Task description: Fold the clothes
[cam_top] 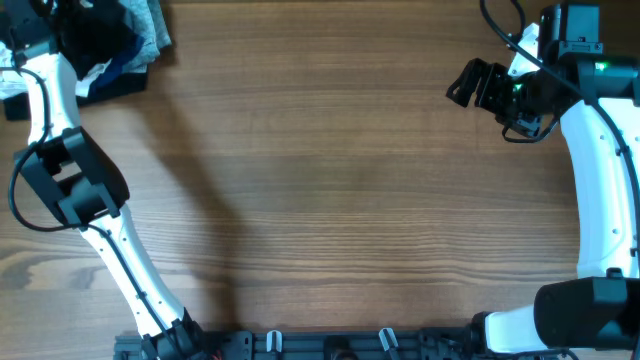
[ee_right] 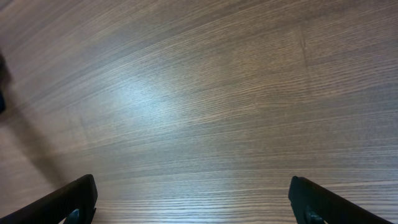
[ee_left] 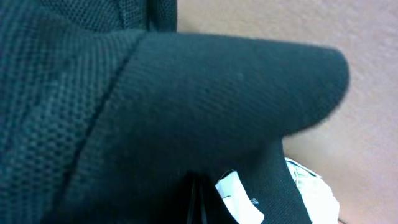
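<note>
Left pincer (ee_left: 196, 200): fingers together and hidden under dark cloth. It appears to be clamped on a pinch of the black garment (ee_left: 186, 93), whose knit fills the left wrist view.
White label (ee_left: 235, 194): a small sewn-in tag just beside the pinch; its print is too blurred to read.
Black garment's place: bunched on top of the heap (cam_top: 148, 30) of grey and pale clothes, not yet spread out.
Why held so: probably to shift the garment on the heap.
Right pincer (cam_top: 460, 84): fingers wide apart, holding nothing, well apart from the heap with its tips turned toward it. It stays parked, taking no part.
Surface (cam_top: 330, 200): bare brown wood between the heap and the right pincer, likely room for the folding.
</note>
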Action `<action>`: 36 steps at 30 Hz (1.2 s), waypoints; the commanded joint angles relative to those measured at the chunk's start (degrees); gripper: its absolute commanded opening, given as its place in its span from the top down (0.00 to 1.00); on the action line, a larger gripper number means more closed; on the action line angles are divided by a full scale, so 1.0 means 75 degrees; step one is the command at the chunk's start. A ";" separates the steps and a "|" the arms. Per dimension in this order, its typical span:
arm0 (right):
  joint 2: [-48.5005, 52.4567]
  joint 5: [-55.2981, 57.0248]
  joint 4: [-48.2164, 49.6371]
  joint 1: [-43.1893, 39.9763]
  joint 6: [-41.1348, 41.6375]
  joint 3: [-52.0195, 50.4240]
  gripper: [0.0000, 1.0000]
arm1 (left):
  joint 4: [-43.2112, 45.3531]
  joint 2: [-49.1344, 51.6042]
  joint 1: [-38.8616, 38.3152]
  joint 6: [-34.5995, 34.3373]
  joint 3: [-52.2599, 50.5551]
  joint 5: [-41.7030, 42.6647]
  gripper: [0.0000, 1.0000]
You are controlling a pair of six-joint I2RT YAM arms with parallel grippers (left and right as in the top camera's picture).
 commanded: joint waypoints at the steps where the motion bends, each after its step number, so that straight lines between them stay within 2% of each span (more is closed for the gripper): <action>1: 0.0099 0.0140 0.0023 0.0023 -0.0003 0.0009 0.01 | -0.0181 0.0187 0.0137 0.0187 -0.0035 -0.0280 0.89; 3: 0.0099 0.0140 0.0017 0.0023 -0.0003 0.0009 0.00 | -0.0160 -0.0035 0.0114 0.0187 -0.0035 -0.0169 0.54; 4: 0.0099 0.0143 0.0006 0.0023 0.0000 0.0009 0.00 | -0.0137 -0.0163 0.0093 0.0187 -0.0035 -0.0125 0.49; 7: 0.0099 0.0163 -0.0020 0.0023 0.0038 0.0009 0.00 | -0.0064 -0.0597 0.0032 0.0184 -0.0035 -0.0125 0.46; 8: 0.0099 0.0163 -0.0023 0.0023 0.0041 0.0009 0.01 | -0.0067 -0.0764 0.0009 0.0187 -0.0035 -0.0128 0.36; 9: 0.0099 0.0163 -0.0020 0.0023 0.0038 0.0009 0.00 | -0.0070 -0.0886 -0.0006 0.0187 -0.0035 -0.0128 0.31; 12: 0.0099 0.0163 -0.0029 0.0023 0.0035 0.0009 0.00 | -0.0163 -0.1460 -0.0082 0.0184 -0.0035 -0.0122 0.25; 14: 0.0099 0.0163 -0.0035 0.0023 0.0038 0.0009 0.00 | -0.0326 -0.1821 -0.0134 0.0163 -0.0035 -0.0125 0.10; 16: 0.0099 0.0160 -0.0029 0.0023 0.0055 0.0009 0.00 | -0.0574 -0.2174 -0.0189 0.0157 -0.0035 -0.0125 0.00; 27: 0.0099 0.0055 0.0020 0.0023 0.0035 0.0012 0.01 | -0.1440 -0.3401 -0.0423 0.0157 -0.0035 -0.0085 0.00; 31: 0.0099 0.0015 -0.0003 0.0023 0.0035 0.0012 0.00 | -0.1810 -0.3590 -0.0420 0.0160 -0.0035 0.0536 0.00; 36: 0.0099 0.0020 -0.0029 0.0023 -0.0178 0.0012 0.00 | -0.1836 -0.3483 -0.0294 0.0157 -0.0038 0.0114 0.01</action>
